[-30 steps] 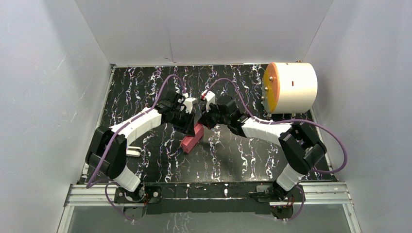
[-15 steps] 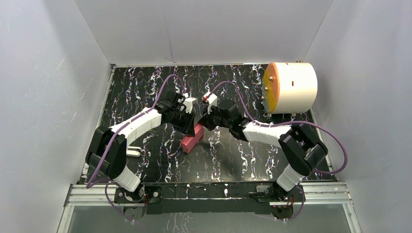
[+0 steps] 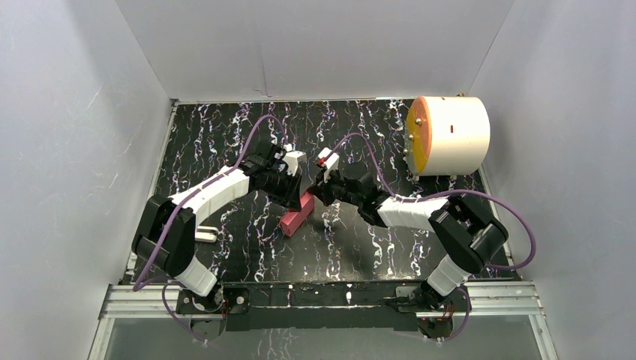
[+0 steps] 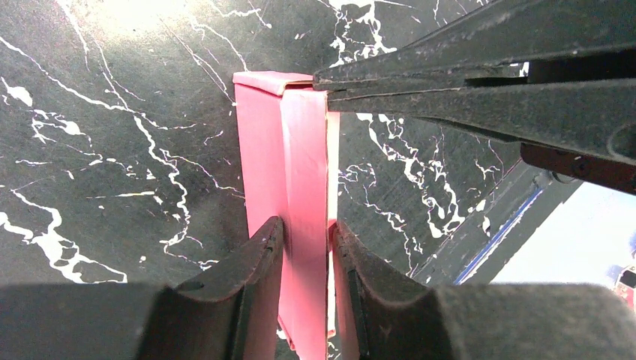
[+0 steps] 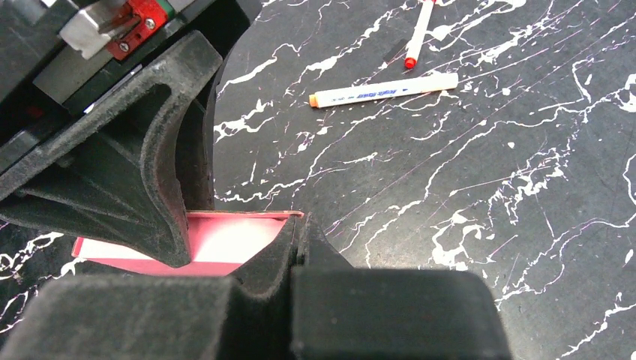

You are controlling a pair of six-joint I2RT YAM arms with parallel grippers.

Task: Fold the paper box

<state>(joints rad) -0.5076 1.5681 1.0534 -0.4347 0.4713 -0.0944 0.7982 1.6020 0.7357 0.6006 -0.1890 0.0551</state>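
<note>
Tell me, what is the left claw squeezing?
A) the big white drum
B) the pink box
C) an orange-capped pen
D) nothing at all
B: in the left wrist view, the left claw has one finger on each side of the pink box, pressed against its sides.

There is one paper box [image 3: 297, 217], at the middle of one black marbled table [image 3: 225, 127]. Two arms reach over it: the left arm [image 3: 214, 191] from seven o'clock and the right arm [image 3: 409, 210] from five o'clock. Each carries one gripper, the left gripper [image 4: 305, 229] and the right gripper [image 5: 300, 221], with two fingers apiece. One white cylinder [image 3: 454, 135] sits at two o'clock. The right wrist view shows two pens toward one o'clock: one pen [image 5: 386, 89] and another pen [image 5: 418, 30].
</note>
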